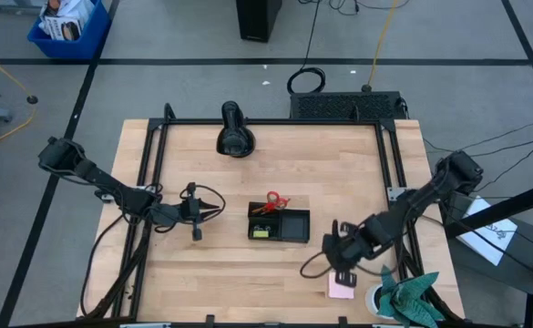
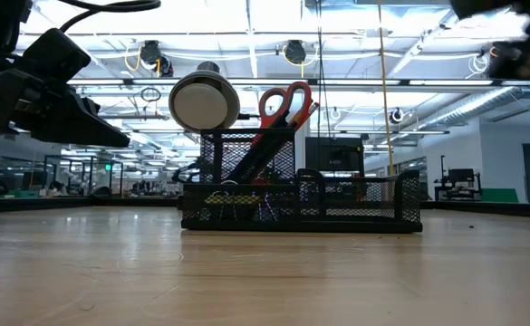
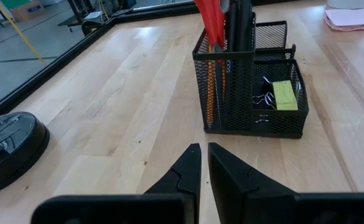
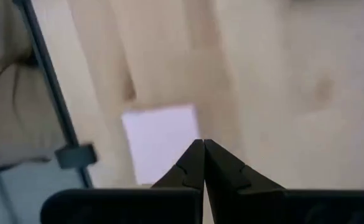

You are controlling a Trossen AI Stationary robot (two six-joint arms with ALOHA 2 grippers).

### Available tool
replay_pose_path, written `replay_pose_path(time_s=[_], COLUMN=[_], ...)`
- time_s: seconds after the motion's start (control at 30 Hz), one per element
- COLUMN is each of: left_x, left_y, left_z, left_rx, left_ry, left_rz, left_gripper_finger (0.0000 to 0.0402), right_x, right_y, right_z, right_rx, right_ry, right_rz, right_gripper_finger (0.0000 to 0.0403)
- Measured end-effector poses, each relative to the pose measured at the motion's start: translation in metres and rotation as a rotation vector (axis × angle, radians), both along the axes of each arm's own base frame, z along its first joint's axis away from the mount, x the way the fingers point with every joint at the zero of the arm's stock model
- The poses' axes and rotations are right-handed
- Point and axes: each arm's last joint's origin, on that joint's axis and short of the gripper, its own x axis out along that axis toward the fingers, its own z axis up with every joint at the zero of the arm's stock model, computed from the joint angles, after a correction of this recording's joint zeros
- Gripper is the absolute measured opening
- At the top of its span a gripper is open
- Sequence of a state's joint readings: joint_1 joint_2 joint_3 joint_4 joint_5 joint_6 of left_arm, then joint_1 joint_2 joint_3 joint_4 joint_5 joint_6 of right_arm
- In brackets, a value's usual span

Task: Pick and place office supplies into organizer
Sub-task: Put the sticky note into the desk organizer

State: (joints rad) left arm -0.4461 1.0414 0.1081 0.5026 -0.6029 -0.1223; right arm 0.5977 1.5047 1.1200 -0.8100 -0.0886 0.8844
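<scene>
The organizer [image 3: 250,81] is black wire mesh. Red scissors [image 1: 274,201] and an orange pencil [image 3: 210,99] stand in it, with a yellow-green piece [image 3: 284,94] alongside. The sticky pad [image 1: 341,289] is pink, the plant [image 1: 410,293] teal-green, the table [image 1: 248,273] pale wood.

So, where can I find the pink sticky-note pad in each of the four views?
High view: the pink sticky-note pad lies near the table's front edge, just below the right claw.
Low view: not in it.
Left wrist view: far corner, beyond the organizer.
Right wrist view: pale square on the wood, just beyond this claw's shut fingertips.
Shared landmark: the organizer, in the high, low and left wrist views.
</scene>
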Motion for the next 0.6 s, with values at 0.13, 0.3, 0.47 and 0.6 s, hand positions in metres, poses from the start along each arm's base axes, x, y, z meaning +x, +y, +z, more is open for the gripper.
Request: replay_pose_path(time_s=[0.13, 0.3, 0.47, 0.6], left_x=[0.000, 0.000, 0.000, 0.000], left_y=[0.000, 0.000, 0.000, 0.000], left_z=[0.000, 0.000, 0.000, 0.000], left_rx=[0.000, 0.000, -0.003, -0.002], left_ry=[0.000, 0.000, 0.000, 0.002], left_rz=[0.000, 0.000, 0.002, 0.001], left_gripper_finger=[0.0037, 0.0037, 0.0037, 0.0037], right_x=[0.000, -0.004, -0.013, -0.016], right_y=[0.014, 0.021, 0.027, 0.030], right_z=[-0.018, -0.026, -0.026, -0.026], right_rx=[0.096, 0.118, 0.159, 0.175], right_ry=[0.072, 0.163, 0.272, 0.314], right_rz=[0.006, -0.060, -0.127, -0.167], right_gripper_finger=[0.0000, 0.0000, 0.0000, 0.0000])
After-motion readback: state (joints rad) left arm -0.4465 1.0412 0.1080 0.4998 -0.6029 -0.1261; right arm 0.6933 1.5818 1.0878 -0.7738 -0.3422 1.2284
